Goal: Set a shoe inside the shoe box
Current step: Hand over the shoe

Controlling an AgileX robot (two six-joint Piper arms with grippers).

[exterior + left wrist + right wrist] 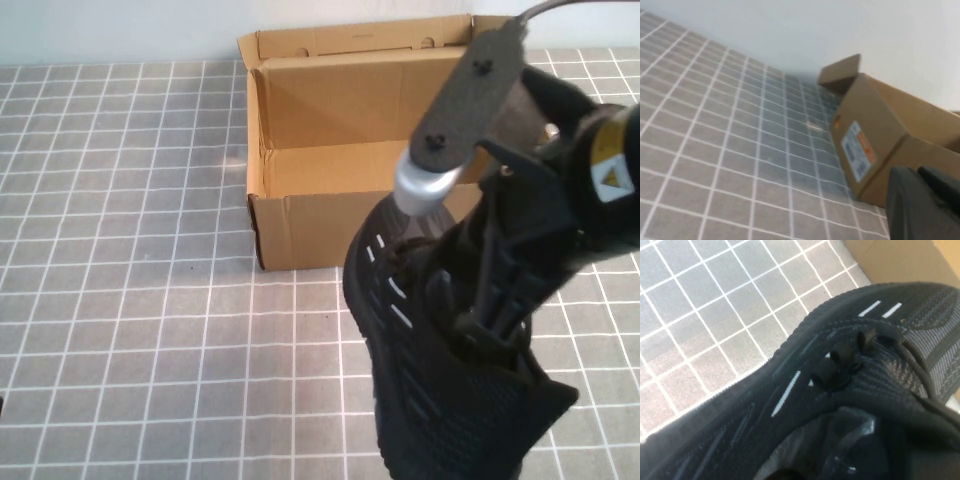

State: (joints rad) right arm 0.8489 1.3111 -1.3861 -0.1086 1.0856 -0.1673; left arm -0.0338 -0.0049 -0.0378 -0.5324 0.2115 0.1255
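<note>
The black mesh shoe [440, 400] with white dash marks hangs in the air, toe towards the box, just in front of the brown cardboard shoe box [300, 215]. My right gripper [490, 320] reaches into the shoe's opening and is shut on it. In the right wrist view the shoe [840, 340] fills the frame above the tiled table, with a corner of the box [900, 260] beyond its toe. My left gripper [918, 176] shows only in the left wrist view, low at the table's left, facing the box's side [890, 135]. It is out of the high view.
The box stands open at the table's far middle, its flaps upright, with a white wall behind. A white and orange sticker [857, 150] is on its left side. Grey tiled table [120, 250] spreads to the left and front.
</note>
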